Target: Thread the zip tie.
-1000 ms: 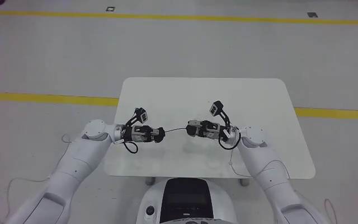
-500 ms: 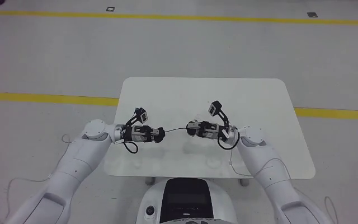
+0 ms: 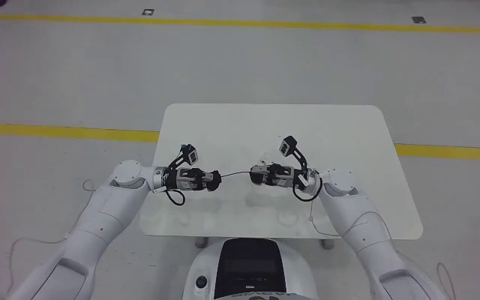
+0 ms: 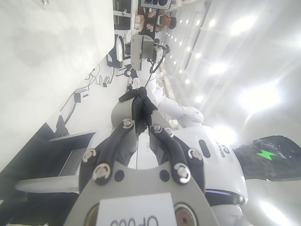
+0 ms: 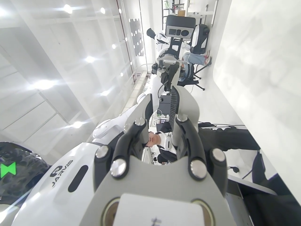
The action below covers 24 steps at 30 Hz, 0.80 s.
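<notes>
1. The left gripper [image 3: 217, 179] hangs above the near half of the white table [image 3: 337, 135], its tip aimed at the right gripper [image 3: 255, 173].
2. In the left wrist view, the left gripper [image 4: 140, 104] is clamped tight on the zip tie [image 4: 148, 76]. Its fingers meet with no gap, and dark material is bunched at their tips.
3. The zip tie [image 3: 236, 174] is a thin black strand. It leaves the left gripper's tip and runs straight ahead through the air, clear of the table, as far as the right gripper's tip.
4. In the left wrist view, the strand runs from the pinched tips toward the right gripper [image 4: 147, 52], which faces back at it.
5. In the right wrist view, the right gripper [image 5: 162, 99] stands parted. The room behind shows through the gap between its ribbed pad [image 5: 174, 104] and the opposite finger.
6. Whether the far end of the strand touches either right finger cannot be told.
7. Straight ahead of the right gripper, the left gripper [image 5: 168, 64] faces it head-on.
</notes>
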Motion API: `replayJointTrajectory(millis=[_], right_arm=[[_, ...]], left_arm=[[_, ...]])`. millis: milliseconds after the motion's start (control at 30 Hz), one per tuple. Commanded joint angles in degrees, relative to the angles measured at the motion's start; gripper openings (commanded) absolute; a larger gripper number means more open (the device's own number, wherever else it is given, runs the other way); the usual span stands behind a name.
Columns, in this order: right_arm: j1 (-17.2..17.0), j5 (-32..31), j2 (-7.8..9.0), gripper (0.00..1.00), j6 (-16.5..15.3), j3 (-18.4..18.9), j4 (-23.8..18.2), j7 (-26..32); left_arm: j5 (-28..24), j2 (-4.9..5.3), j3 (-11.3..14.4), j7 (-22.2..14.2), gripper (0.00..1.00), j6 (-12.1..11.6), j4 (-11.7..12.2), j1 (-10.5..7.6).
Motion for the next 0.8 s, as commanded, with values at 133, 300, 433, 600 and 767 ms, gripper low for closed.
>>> replayJointTrajectory(millis=[133,300,433,600,767], right_arm=[[-0.1,0.5,0.24,0.15,0.1,-0.6,-0.5,-0.2],[0.0,0.9,0.38,0.12,0.1,-1.2,-0.7,-0.4],[0.0,1.1,0.51,0.13,0.1,-1.7,-0.8,-0.6],[0.2,1.2,0.64,0.12,0.0,-2.3,-0.7,-0.9],[0.4,1.4,0.8,0.02,-0.2,-2.7,-0.5,-1.1]], left_arm=[[0.0,0.0,0.0,0.0,0.0,0.0,0.0,0.0],[0.0,0.0,0.0,0.0,0.0,0.0,0.0,0.0],[0.0,0.0,0.0,0.0,0.0,0.0,0.0,0.0],[0.0,0.0,0.0,0.0,0.0,0.0,0.0,0.0],[0.0,0.0,0.0,0.0,0.0,0.0,0.0,0.0]])
